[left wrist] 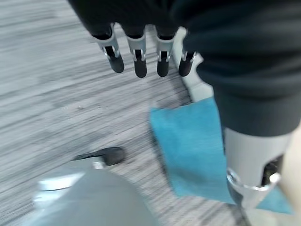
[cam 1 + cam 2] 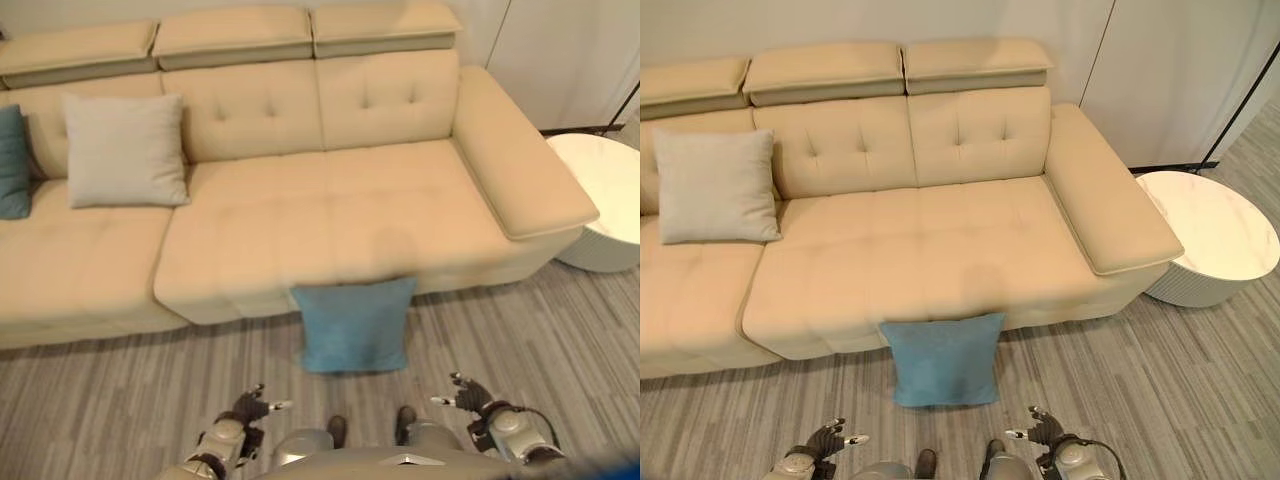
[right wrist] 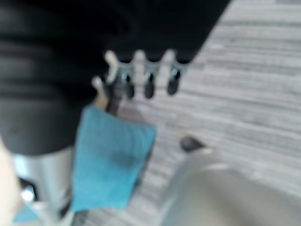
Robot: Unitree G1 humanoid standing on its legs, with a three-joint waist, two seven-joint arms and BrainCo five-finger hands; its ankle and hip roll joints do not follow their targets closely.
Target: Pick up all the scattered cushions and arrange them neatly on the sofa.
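Note:
A blue cushion (image 2: 354, 325) leans on the floor against the front of the beige sofa (image 2: 330, 220), also in the left wrist view as the blue cushion (image 1: 190, 146) and in the right wrist view (image 3: 110, 162). A light grey cushion (image 2: 125, 150) stands against the sofa back at the left, with a teal cushion (image 2: 12, 162) beside it at the frame edge. My left hand (image 2: 248, 408) and right hand (image 2: 468, 396) hover low over the floor, short of the blue cushion, one on each side. Both are open with straight fingers (image 1: 136, 56) and hold nothing.
A round white side table (image 2: 1210, 240) stands at the right end of the sofa, by its armrest (image 2: 1105, 200). Grey striped wood floor (image 2: 100, 400) spreads in front. A white wall panel rises behind the table.

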